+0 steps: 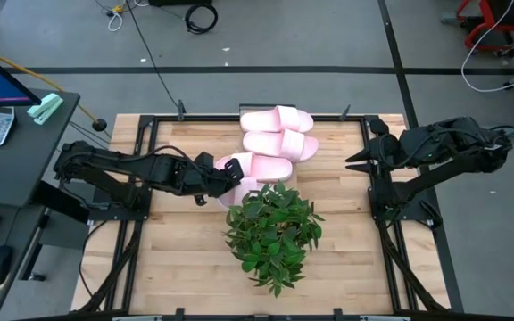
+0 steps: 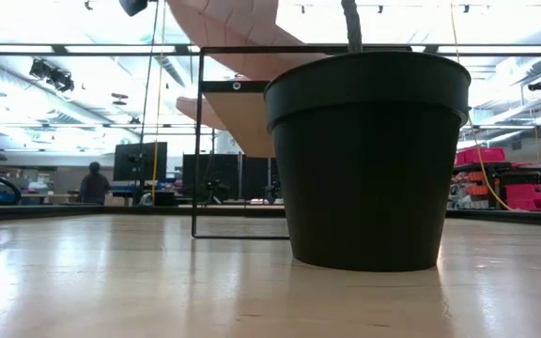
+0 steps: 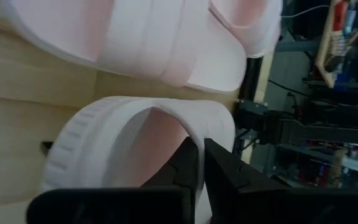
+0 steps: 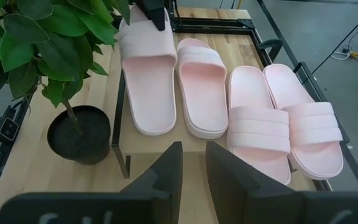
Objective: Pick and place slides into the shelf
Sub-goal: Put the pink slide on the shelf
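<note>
Four pale pink foam slides, each with one broad strap and an open toe, lie side by side in a row on the shelf. The shelf is a light-wood surface on a thin black frame.

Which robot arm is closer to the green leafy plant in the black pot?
Left. The left gripper sits beside the green leafy plant, at a pale pink foam slide; the right gripper waits farther away.
</note>
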Motion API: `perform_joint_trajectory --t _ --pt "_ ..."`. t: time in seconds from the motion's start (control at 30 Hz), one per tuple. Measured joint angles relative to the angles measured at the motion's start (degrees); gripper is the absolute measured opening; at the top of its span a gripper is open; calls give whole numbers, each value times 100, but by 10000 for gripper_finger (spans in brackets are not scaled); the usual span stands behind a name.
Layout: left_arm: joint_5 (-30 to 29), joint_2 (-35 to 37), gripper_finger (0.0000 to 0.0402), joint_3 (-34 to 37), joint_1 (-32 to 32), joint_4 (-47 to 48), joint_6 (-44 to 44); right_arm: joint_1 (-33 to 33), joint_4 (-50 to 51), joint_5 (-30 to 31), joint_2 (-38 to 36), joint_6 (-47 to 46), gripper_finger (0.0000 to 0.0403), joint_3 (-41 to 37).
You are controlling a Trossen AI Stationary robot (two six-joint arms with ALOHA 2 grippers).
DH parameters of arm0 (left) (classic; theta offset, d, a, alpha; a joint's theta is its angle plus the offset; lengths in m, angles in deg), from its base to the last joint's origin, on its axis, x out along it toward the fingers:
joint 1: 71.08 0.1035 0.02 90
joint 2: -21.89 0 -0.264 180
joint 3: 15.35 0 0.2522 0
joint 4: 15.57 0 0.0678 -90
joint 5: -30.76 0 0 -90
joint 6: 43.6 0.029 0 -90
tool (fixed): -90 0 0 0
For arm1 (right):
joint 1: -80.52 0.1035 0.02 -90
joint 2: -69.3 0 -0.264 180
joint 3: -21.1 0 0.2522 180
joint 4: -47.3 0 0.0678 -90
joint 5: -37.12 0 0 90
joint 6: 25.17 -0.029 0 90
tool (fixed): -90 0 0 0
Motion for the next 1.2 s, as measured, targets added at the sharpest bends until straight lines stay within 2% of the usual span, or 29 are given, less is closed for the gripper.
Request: perform_joint_trajectory --t 0.4,0.83,1.2 --pt "-1 -344 37 5 -132 -345 50 -2 -2 0 7 -4 77 0" --pt "44 -392 29 1 -221 -317 729 -2 -2 0 7 4 77 0" --pt "97 -388 19 1 -212 -336 746 0 -2 0 7 11 77 0"
